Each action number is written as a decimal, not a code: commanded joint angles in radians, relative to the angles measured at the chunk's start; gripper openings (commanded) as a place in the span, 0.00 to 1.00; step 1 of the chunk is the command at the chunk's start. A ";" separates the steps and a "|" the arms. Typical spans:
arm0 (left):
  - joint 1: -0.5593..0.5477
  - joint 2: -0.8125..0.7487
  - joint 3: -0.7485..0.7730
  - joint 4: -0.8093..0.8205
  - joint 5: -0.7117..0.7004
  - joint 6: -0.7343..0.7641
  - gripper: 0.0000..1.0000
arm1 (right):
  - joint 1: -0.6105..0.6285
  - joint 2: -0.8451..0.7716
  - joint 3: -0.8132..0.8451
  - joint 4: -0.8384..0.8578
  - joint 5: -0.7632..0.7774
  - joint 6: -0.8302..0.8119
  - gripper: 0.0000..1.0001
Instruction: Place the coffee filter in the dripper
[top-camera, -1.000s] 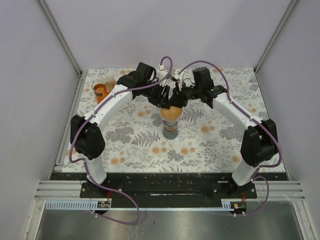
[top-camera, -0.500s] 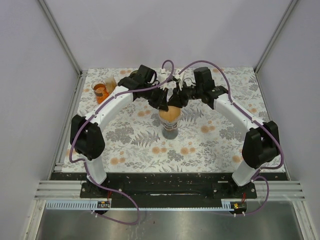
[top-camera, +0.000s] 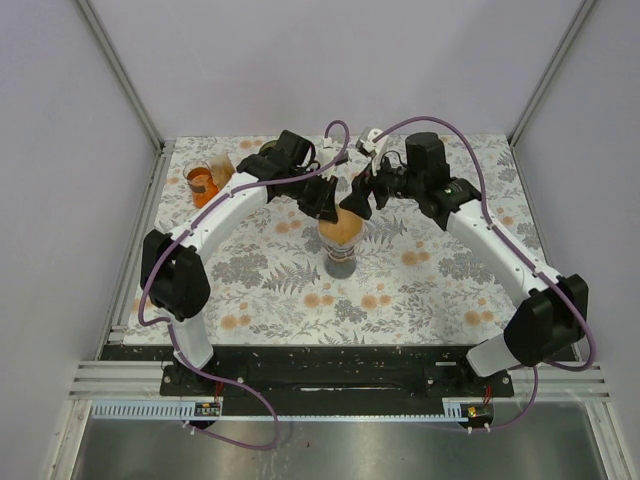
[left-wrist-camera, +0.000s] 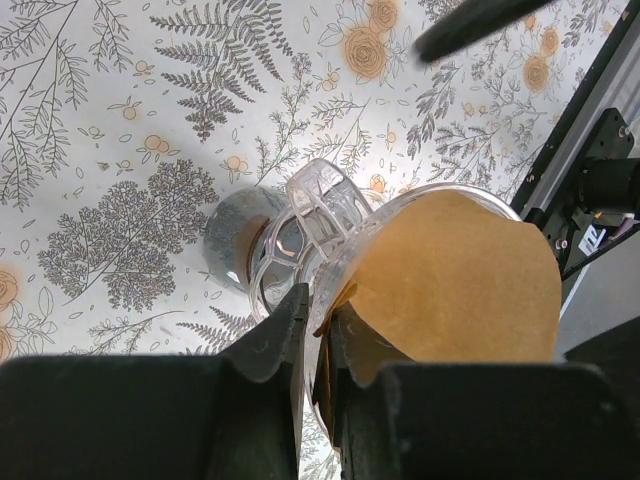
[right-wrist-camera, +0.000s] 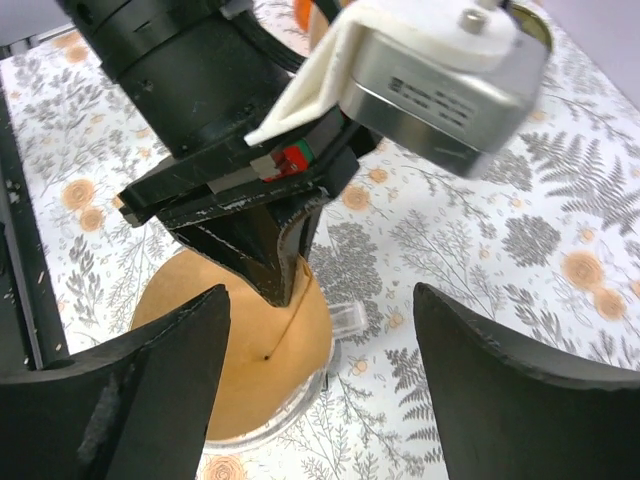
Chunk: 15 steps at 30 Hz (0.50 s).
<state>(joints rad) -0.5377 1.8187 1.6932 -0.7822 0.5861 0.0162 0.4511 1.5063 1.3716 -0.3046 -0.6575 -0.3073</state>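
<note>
My left pincer (left-wrist-camera: 312, 335) pinches the filter (left-wrist-camera: 450, 280) narrowly at its 11 o'clock rim. The filter stands point-down in the dripper (left-wrist-camera: 310, 215), apparently seated. My right pincer (right-wrist-camera: 320, 310) gapes wide at 1 o'clock.

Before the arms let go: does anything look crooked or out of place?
The coffee filter sits in the dripper but rises well above its rim on one side, not seated flush. The left gripper pinches its edge with shut jaws. Nothing looks spilled or torn.
</note>
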 joint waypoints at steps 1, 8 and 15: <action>-0.005 -0.038 0.010 0.041 -0.039 -0.004 0.00 | 0.004 -0.083 -0.026 -0.011 0.162 0.091 0.83; -0.005 -0.045 0.023 0.046 -0.029 -0.002 0.26 | 0.006 -0.086 -0.043 -0.137 0.296 0.347 0.89; -0.010 -0.047 0.042 0.063 0.003 -0.001 0.37 | 0.008 -0.084 -0.088 -0.091 0.252 0.412 0.88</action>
<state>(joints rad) -0.5385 1.8187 1.6936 -0.7727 0.5724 0.0071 0.4515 1.4391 1.2911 -0.4175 -0.4259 0.0322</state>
